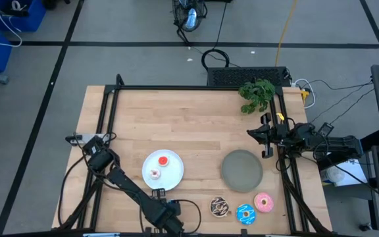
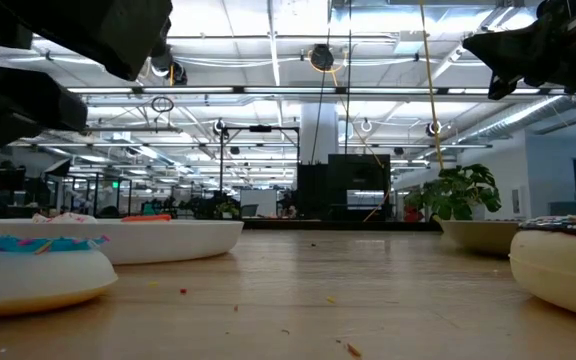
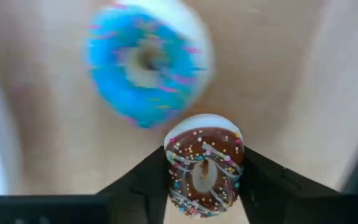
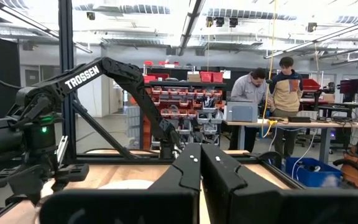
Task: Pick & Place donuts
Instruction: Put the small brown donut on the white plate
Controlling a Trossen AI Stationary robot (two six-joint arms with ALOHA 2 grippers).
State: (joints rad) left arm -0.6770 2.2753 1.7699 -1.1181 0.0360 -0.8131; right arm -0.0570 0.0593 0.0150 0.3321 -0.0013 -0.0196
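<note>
We see left pincer [image 3: 204,180] closing narrow on the chocolate donut [image 3: 205,163], ring between its fingers | blue-iced donut [image 3: 146,59] just beyond, frame's upper left | right pincer [image 1: 266,137] shut, well apart, right edge of bench [image 1: 196,112]

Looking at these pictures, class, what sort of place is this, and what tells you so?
Probably a robotics lab or workshop. Red parts bins on shelving line the back, two people stand at a workbench with equipment, and a dark jointed robot arm marked TROSSEN works over a pale wooden table.
</note>
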